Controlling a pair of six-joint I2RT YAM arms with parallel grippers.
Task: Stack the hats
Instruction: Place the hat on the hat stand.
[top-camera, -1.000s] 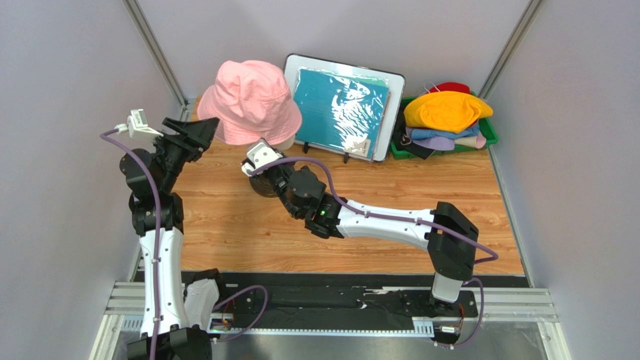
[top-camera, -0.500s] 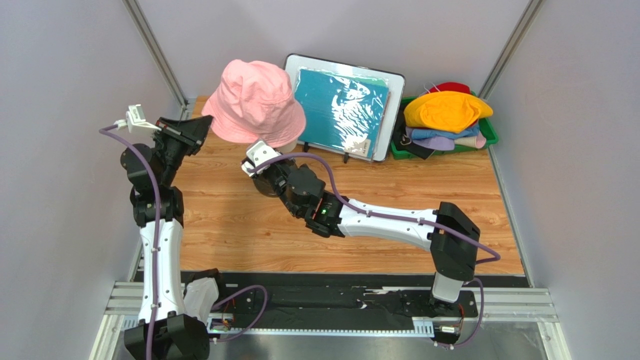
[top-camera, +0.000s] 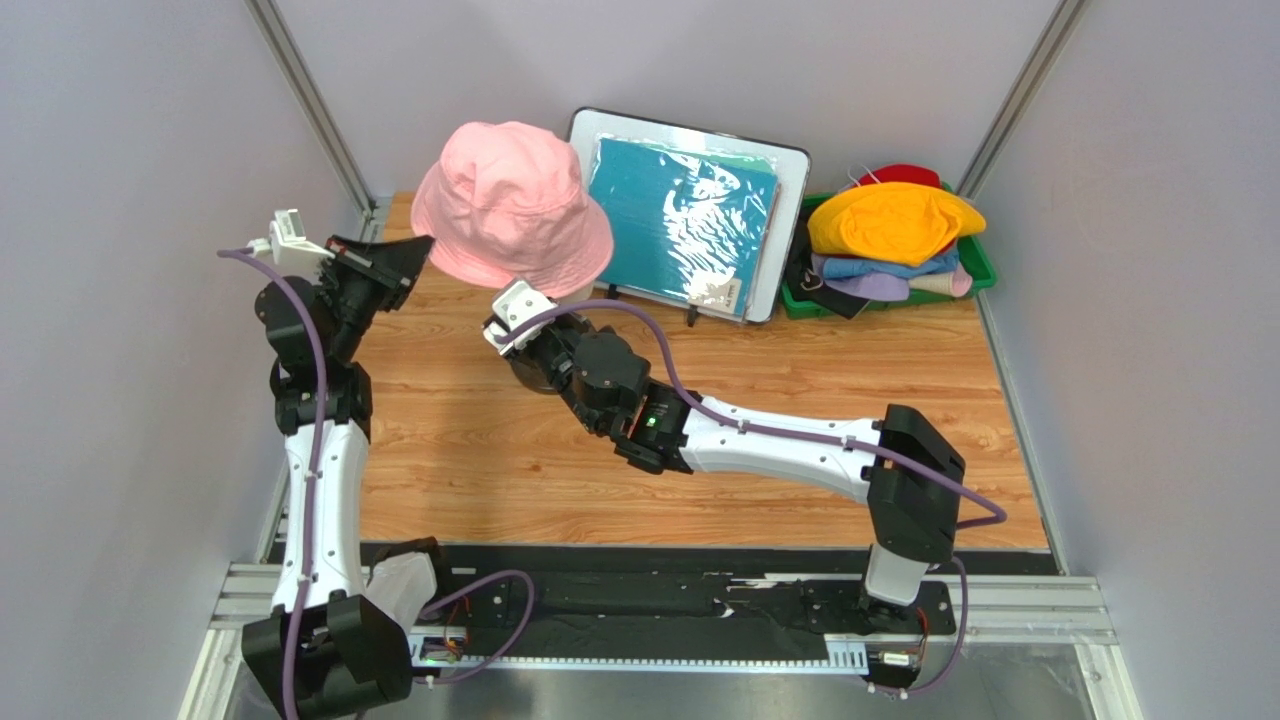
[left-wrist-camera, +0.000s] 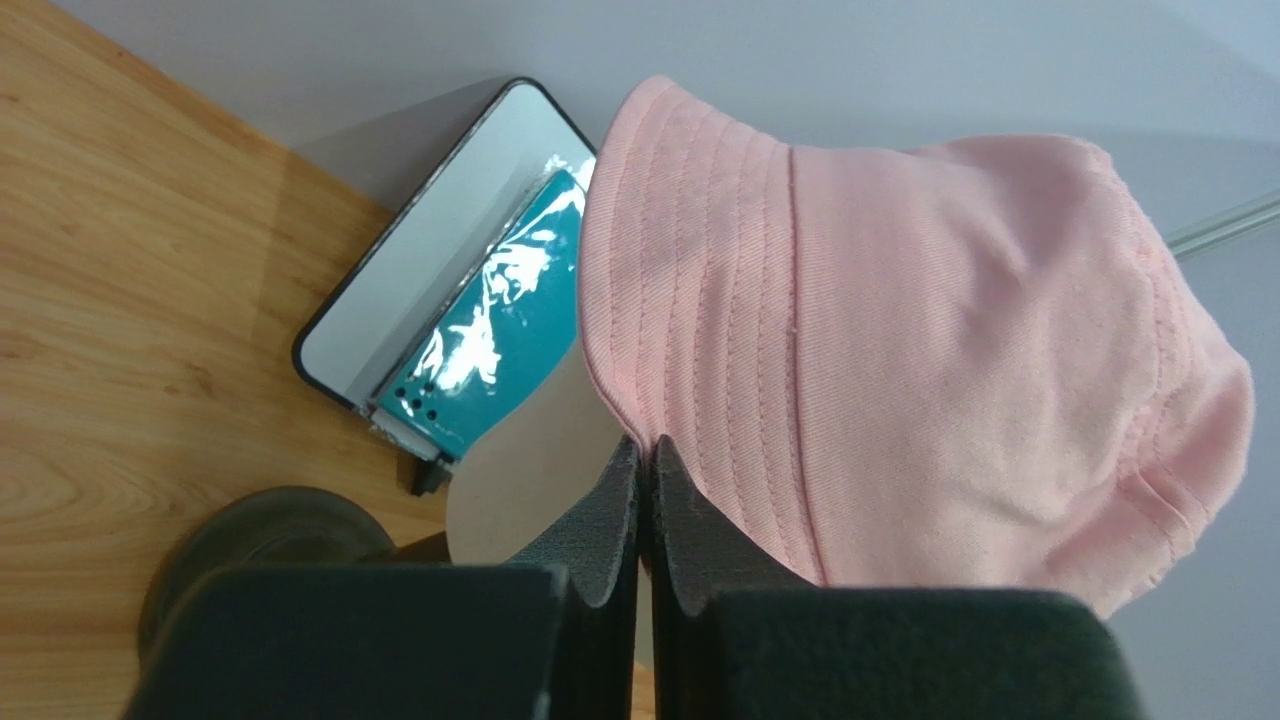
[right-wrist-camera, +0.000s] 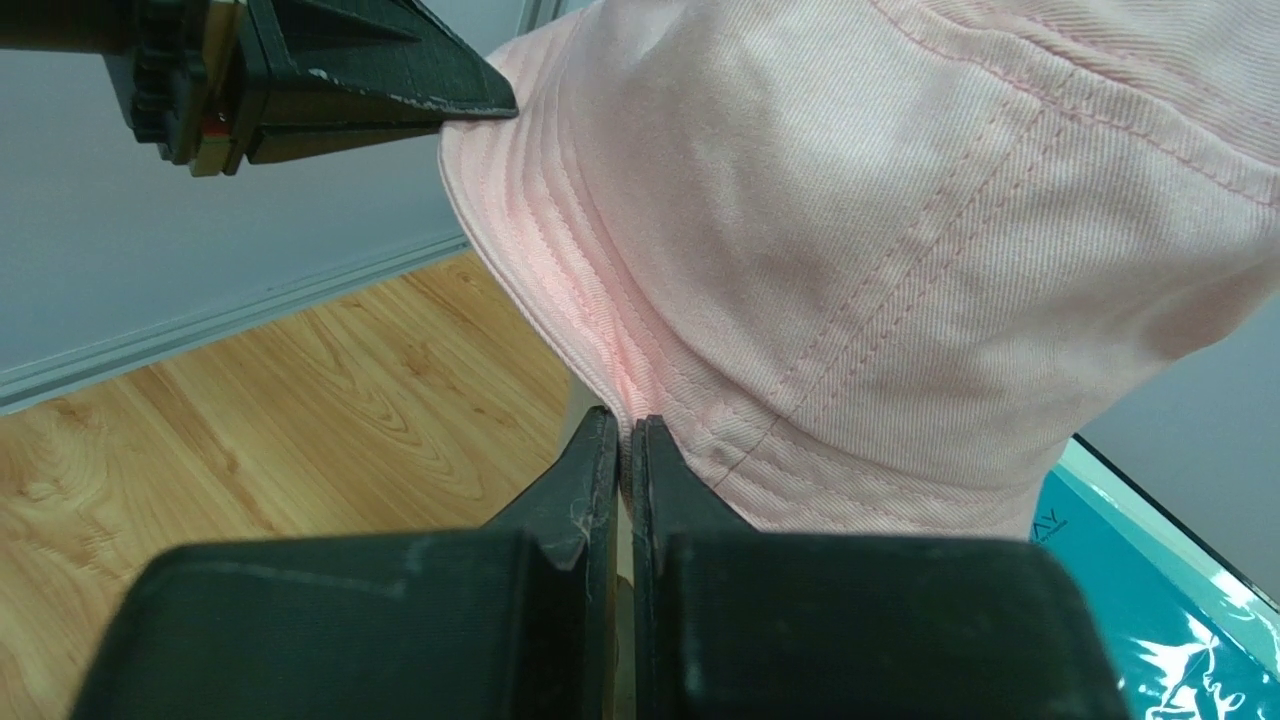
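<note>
Presently: left pincer (left-wrist-camera: 646, 450) and right pincer (right-wrist-camera: 624, 428) are both pinching the brim of the pink hat (top-camera: 511, 203), far left over a cream head (left-wrist-camera: 526, 473); light, floppy cloth, likely sagging, so brim edges are serving best.

The left arm (top-camera: 319, 480) rises nearly upright from its base, wrist bent forward. The left gripper (left-wrist-camera: 646, 453) has its fingers (left-wrist-camera: 609, 518) closed on the brim of the pink hat (top-camera: 511, 203). The right arm (top-camera: 781, 446) extends low toward the left. The right gripper (right-wrist-camera: 624, 428) is pinched on the same brim.
</note>
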